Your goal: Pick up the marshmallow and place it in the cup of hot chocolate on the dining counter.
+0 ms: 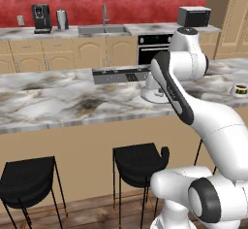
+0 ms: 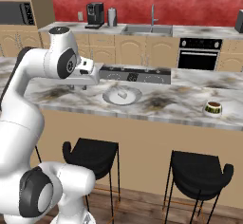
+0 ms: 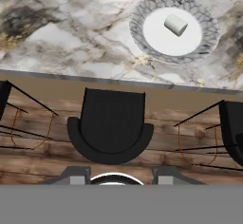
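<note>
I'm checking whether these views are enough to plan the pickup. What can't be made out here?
- Left base view: the arm covers most of the plate, so the marshmallow cannot be made out there.
- Left base view: the cup sits at the right edge, too small to judge its fill.
- Hand view: the fingers are cut off by the bottom band; open or shut cannot be told.
- Right base view: the marshmallow is a tiny lump; its shape is clearer in the hand view.

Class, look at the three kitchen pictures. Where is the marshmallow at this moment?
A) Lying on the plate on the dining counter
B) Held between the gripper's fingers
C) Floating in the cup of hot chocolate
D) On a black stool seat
A: the marshmallow lies in the middle of the plate, apart from the cup of hot chocolate.
</note>
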You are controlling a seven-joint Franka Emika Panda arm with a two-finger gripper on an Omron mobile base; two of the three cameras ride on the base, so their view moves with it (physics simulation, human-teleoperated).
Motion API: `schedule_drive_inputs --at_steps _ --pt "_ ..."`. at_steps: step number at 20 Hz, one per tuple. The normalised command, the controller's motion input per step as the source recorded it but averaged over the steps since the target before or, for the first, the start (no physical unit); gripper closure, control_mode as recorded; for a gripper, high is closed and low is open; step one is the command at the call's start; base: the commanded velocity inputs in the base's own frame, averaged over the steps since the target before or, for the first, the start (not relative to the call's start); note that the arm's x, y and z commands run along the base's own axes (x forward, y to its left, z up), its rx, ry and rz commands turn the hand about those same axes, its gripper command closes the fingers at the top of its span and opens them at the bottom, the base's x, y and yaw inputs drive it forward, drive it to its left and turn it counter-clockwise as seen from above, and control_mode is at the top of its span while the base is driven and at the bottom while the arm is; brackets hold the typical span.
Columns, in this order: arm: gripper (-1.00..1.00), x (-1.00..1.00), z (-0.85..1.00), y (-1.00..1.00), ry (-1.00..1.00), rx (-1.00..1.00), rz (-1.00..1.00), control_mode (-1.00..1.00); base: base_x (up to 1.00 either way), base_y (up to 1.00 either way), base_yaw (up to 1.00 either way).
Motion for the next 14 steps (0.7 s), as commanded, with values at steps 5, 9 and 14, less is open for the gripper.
schedule_drive_inputs --at_steps 5,9,14 --pt "-1.0 0.02 -0.12 0.0 -0.03 0.0 0.0 -1.0 0.0 0.0 0.0" --pt "-1.0 0.46 -0.01 -0.01 0.01 0.02 0.0 -1.0 0.0 0.0 0.0" --pt "-1.0 0.72 0.0 -0.06 0.12 0.01 0.0 -1.0 0.0 0.0 0.0"
